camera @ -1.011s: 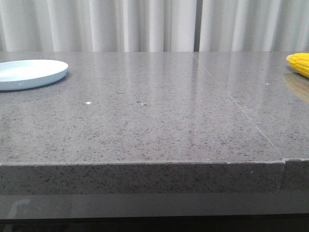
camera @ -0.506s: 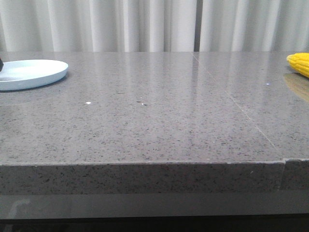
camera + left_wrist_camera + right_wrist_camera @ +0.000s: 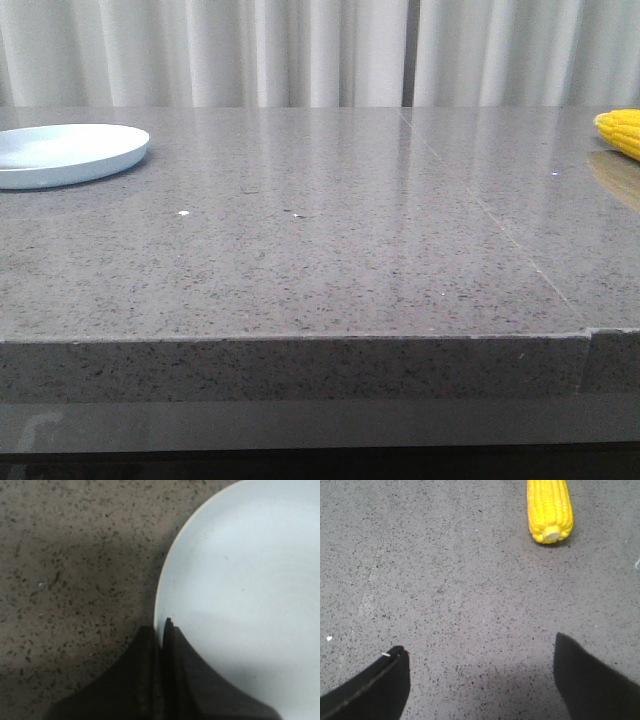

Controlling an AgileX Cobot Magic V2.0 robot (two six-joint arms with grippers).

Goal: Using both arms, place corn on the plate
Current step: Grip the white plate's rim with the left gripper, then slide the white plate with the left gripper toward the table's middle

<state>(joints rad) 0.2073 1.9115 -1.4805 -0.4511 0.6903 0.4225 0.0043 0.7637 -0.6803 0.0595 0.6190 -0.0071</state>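
Observation:
The pale blue plate (image 3: 62, 158) lies on the table at the far left. In the left wrist view my left gripper (image 3: 161, 626) is shut on the rim of the plate (image 3: 240, 580), one finger outside it and one over it. The yellow corn (image 3: 622, 130) lies at the far right edge of the front view, partly cut off. In the right wrist view the corn (image 3: 550, 507) lies on the table with its pale stub end towards my right gripper (image 3: 480, 649). That gripper is open, empty and well short of the corn. Neither gripper shows in the front view.
The grey speckled stone table (image 3: 320, 250) has a seam (image 3: 480, 205) running from the back towards the front right. Its front edge (image 3: 300, 340) is near the camera. White curtains (image 3: 300, 50) hang behind it.
The plate has slid a little to the right on the table. A dark tip seen at the plate's left half a second ago is out of the front view. The corn has not moved.

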